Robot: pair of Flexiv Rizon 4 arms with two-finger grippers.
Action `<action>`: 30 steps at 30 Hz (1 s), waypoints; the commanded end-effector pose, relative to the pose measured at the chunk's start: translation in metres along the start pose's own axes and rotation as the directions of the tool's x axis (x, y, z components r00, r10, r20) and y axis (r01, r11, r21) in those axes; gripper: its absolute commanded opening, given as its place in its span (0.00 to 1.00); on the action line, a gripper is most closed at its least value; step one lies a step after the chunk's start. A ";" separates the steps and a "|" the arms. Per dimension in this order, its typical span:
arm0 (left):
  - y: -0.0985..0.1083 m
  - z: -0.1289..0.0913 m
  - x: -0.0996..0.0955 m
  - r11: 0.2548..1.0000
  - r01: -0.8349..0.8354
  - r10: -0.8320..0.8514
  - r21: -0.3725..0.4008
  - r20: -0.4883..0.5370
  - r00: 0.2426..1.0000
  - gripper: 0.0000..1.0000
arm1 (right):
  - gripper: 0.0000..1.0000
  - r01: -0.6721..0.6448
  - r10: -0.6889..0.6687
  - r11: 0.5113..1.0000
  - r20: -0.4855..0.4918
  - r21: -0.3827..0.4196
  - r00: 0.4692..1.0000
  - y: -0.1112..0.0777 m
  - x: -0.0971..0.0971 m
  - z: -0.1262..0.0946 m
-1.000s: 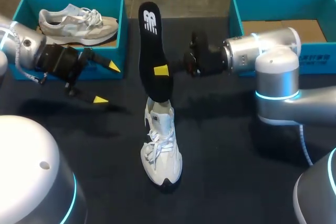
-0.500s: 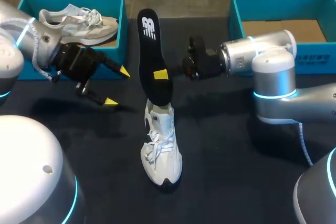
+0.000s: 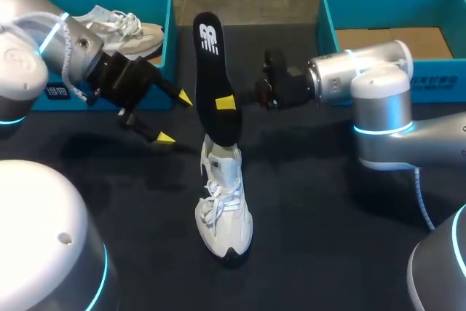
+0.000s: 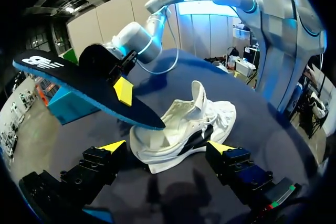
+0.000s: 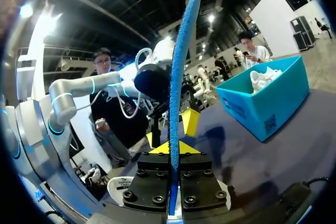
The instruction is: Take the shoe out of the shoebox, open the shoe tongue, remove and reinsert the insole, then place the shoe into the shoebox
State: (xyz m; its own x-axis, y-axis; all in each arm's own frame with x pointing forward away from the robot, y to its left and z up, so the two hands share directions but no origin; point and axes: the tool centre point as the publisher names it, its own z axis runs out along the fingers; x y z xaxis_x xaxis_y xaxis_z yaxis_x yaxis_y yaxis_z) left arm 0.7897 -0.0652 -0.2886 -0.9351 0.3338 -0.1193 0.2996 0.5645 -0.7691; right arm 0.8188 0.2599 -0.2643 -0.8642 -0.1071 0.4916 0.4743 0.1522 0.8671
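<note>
A white shoe (image 3: 224,205) stands on the black table, toe toward me. A black insole (image 3: 211,63) with a blue edge slants up and back from above the shoe's opening, its lower end at the heel. My right gripper (image 3: 224,102) is shut on the insole's middle, and edge-on the insole (image 5: 181,66) runs between its fingers (image 5: 169,148). My left gripper (image 3: 175,117) hangs open just left of the insole, touching nothing. In its own view the shoe (image 4: 184,129) lies ahead of that left gripper (image 4: 167,147), with the insole (image 4: 84,77) above it.
A teal shoebox (image 3: 169,41) at the back left holds a second white shoe (image 3: 109,30). Another teal shoebox (image 3: 324,16) stands at the back right, behind my right arm. Bare black table lies in front of the shoe.
My left arm has swung right, bringing its open gripper close to the insole. The right gripper and the insole have hardly moved.
</note>
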 end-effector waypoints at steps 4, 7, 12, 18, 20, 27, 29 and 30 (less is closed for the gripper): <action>0.003 0.004 0.001 1.000 0.007 -0.007 0.005 -0.002 1.000 1.00 | 0.00 -0.003 0.003 1.000 -0.003 -0.001 1.000 -0.001 0.001 0.011; 0.003 0.004 0.002 1.000 0.011 -0.011 0.005 -0.006 1.000 1.00 | 0.00 -0.012 0.012 1.000 -0.001 -0.013 1.000 -0.006 0.000 0.015; 0.004 0.003 0.004 1.000 0.015 -0.015 0.003 -0.006 1.000 1.00 | 0.00 -0.021 0.022 0.999 0.019 -0.036 1.000 -0.016 0.000 0.020; 0.007 0.001 0.007 1.000 0.023 -0.023 0.002 -0.006 1.000 1.00 | 0.00 -0.018 0.020 0.999 0.032 -0.045 0.999 -0.025 0.001 0.020; 0.007 0.000 0.008 1.000 0.025 -0.025 0.002 -0.005 1.000 1.00 | 0.00 -0.021 0.022 0.999 0.035 -0.045 0.999 -0.026 0.002 0.020; 0.010 -0.002 0.011 0.999 0.038 -0.038 0.012 -0.004 0.999 1.00 | 0.00 -0.035 0.037 0.998 0.045 -0.043 0.998 -0.030 0.003 0.017; 0.011 -0.002 0.011 0.999 0.040 -0.040 0.011 -0.005 0.999 1.00 | 0.00 -0.041 0.043 0.998 0.046 -0.038 0.998 -0.031 0.002 0.017; 0.011 -0.002 0.011 0.999 0.042 -0.041 0.011 -0.006 0.999 1.00 | 0.00 -0.041 0.043 0.998 0.047 -0.036 0.998 -0.031 0.001 0.018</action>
State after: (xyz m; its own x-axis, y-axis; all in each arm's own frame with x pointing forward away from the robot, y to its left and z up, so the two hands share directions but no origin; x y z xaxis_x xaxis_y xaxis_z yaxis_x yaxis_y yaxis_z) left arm 0.7832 -0.0539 -0.2968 -0.9456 0.3144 -0.0842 0.2583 0.5676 -0.7817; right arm 0.8007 0.2716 -0.2924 -0.8505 -0.0583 0.5227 0.5143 0.1162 0.8497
